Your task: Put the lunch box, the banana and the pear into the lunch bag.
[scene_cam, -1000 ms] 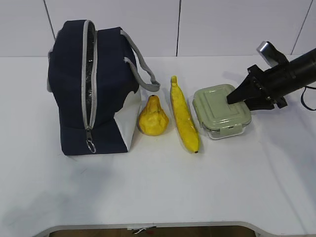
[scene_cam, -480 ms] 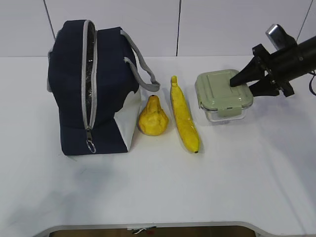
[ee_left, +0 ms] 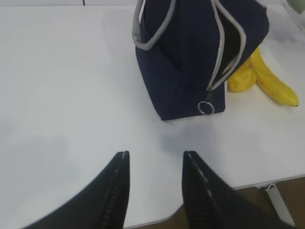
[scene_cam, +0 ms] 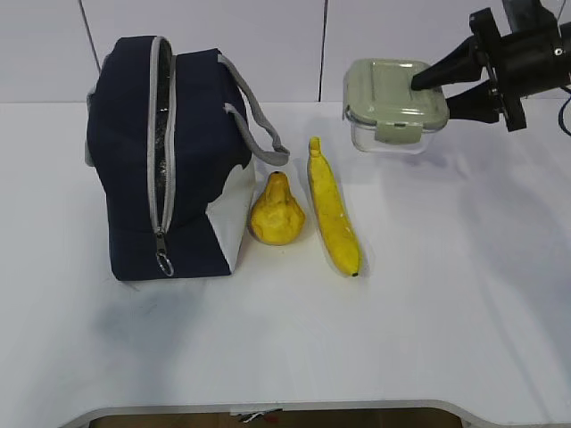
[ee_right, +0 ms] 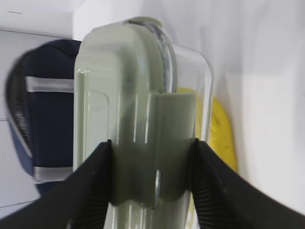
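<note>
Standing at the left of the white table (scene_cam: 446, 294), the lunch bag (scene_cam: 165, 160) is a boxy navy fabric bag with a white lower corner panel, grey webbing handles and a grey zipper with a ring pull (scene_cam: 164, 263) at the bottom. Zipper is undone; a sliver of silvery lining shows in the gap, contents not visible. Left gripper (ee_left: 155, 183) hovers over bare table in front of the bag, jaws parted, holding nothing.

Pear (scene_cam: 276, 210) sits just beside the bag's white panel: squat, yellow, narrow neck up. Banana (scene_cam: 333, 210) lies just right of the pear, long, yellow, dark tip toward the camera, stem pointing away.

Lunch box (scene_cam: 394, 114): small clear container, pale sage-green lid with snap tabs, rounded corners. It's off the table, in the air at upper right, above and behind the banana. Right gripper (scene_cam: 437, 86) has it clamped from its right side, one finger over the lid, one against the side just below it. Nothing visible inside the box.

Table in front and to the right of the fruit is bare; front edge runs along the bottom.
</note>
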`<state>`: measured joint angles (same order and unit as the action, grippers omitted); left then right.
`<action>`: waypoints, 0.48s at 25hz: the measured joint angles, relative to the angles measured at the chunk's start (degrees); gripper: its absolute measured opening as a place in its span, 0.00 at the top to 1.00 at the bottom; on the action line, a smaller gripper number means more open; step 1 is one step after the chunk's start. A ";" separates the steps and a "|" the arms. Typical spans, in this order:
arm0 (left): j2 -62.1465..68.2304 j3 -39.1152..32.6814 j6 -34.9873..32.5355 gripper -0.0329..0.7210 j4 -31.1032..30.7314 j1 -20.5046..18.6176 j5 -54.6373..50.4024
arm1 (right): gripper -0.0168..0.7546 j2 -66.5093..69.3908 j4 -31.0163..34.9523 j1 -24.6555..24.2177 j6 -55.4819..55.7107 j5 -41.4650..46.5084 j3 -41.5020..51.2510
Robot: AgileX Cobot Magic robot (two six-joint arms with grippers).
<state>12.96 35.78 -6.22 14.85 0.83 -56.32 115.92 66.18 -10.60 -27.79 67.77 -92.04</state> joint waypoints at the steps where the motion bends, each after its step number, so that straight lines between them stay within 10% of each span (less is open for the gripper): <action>1: 1.93 0.99 -0.15 0.58 1.09 0.00 0.82 | 0.48 -0.36 1.05 0.08 0.00 0.00 0.00; 12: 26.67 9.66 -10.38 0.50 13.38 0.00 8.16 | 0.48 -1.13 6.97 7.24 -0.49 0.11 -4.43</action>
<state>39.64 45.45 -16.59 28.23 0.83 -48.16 114.79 73.15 -3.36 -28.28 67.88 -96.47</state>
